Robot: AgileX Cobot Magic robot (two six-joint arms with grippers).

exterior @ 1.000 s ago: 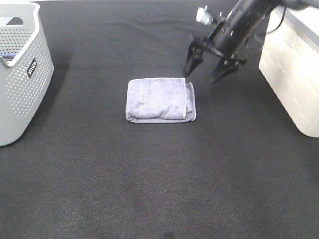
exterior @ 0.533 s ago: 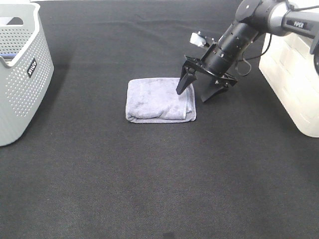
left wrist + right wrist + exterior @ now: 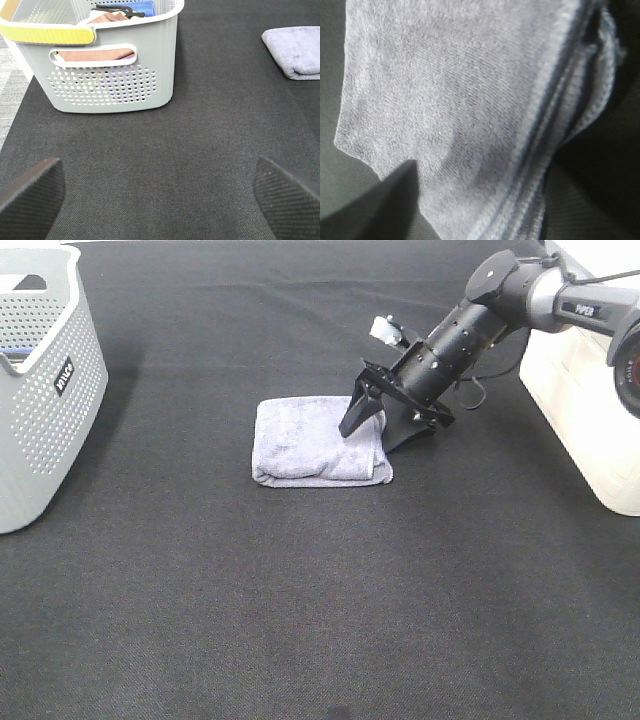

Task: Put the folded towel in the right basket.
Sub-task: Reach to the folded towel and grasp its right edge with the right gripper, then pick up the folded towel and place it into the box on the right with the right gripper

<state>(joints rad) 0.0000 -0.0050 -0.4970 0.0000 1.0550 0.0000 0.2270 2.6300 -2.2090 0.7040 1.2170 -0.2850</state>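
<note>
At right edge of towel [image 3: 312, 440]: right gripper [image 3: 368, 437] spread, nothing gripped yet.
Towel lies flat mid-mat [image 3: 300, 590], just left of the gripper, long axis left-right; one finger over its top, the other off its folded edge. Right arm is far nearer. Left gripper [image 3: 159, 200] is wide open, empty. Right basket [image 3: 590, 410] sits beyond.

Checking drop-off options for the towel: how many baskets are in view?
2. A grey perforated basket at the far left, and a white basket at the far right, partly cut off. Others may sit out of frame.
</note>
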